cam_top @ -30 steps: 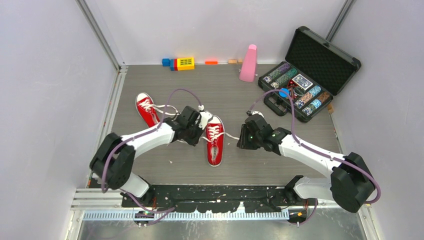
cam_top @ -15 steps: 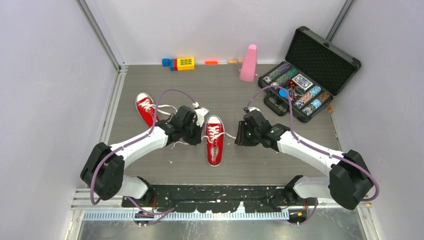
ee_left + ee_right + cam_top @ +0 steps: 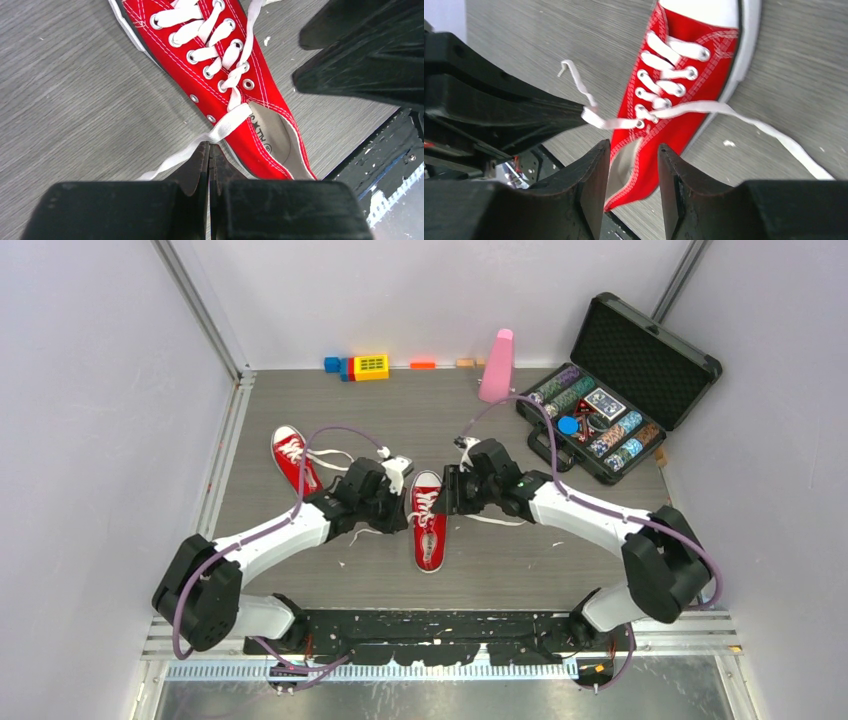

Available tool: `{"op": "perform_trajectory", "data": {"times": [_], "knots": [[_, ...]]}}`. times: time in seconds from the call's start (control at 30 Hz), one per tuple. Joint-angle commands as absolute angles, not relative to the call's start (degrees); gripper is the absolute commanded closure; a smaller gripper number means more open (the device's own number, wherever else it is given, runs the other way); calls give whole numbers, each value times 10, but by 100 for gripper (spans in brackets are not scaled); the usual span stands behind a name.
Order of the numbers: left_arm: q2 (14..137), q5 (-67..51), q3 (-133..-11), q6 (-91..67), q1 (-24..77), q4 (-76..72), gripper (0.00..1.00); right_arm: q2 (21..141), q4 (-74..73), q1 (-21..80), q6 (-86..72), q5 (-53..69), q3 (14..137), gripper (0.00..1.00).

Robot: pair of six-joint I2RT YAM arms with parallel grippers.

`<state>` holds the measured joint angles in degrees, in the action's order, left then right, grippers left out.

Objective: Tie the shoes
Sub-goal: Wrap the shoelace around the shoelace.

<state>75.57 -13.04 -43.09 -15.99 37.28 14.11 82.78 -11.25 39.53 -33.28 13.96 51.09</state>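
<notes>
Altogether two shoes, two end effectors, one pinched lace.

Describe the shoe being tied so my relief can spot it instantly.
On the grey table, look ahead of the arm bases, at centre. The red sneaker lies between the left gripper and right gripper, heel toward the bases; the other sneaker lies alone, farther left.

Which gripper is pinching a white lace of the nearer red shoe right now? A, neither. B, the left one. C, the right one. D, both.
B: the left gripper is closed on the lace, while the right gripper is open above the shoe, holding nothing.
</notes>
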Motion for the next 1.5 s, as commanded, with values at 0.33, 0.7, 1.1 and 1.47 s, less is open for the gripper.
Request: {"op": "perform_trajectory", "data": {"times": [0.33,0.7,1.1,1.47], "knots": [[749,-131,-391,-232,369,-13,100,928,-36,397,-330,252,602,53],[726,-142,-371,-248,357,-66,100,951,-55,397,-315,262,621,64],[699,-136,-370,-251,353,-42,100,932,-53,397,-320,237,610,93],[666,-116,-317,-274,361,-81,41,921,-57,397,-338,225,611,95]]}}
